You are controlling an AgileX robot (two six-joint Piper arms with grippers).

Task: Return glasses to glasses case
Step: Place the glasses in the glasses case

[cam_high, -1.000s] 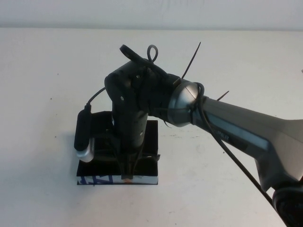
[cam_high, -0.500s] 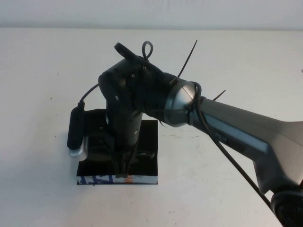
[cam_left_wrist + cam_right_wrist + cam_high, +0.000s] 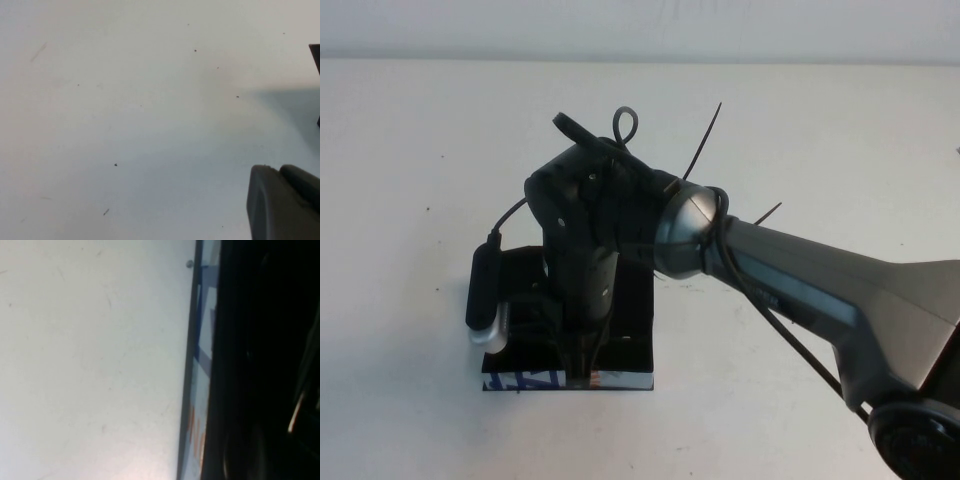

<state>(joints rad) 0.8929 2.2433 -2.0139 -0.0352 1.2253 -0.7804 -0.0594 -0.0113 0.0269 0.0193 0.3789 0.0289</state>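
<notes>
Where the high view shows the white worktop [image 3: 840, 140], the right gripper [image 3: 582, 368] sits over the front edge of the black glasses case [image 3: 635, 340], its opening indeterminable. Left wrist view: left gripper [image 3: 285, 202] cropped, state indeterminable. Right wrist view: case strip; glasses undiscernible.

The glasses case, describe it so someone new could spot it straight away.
On the white table, look under the right arm's gripper, left of centre near the front edge. The glasses case is the flat black box there, with a white side strip printed in blue and orange.
</notes>
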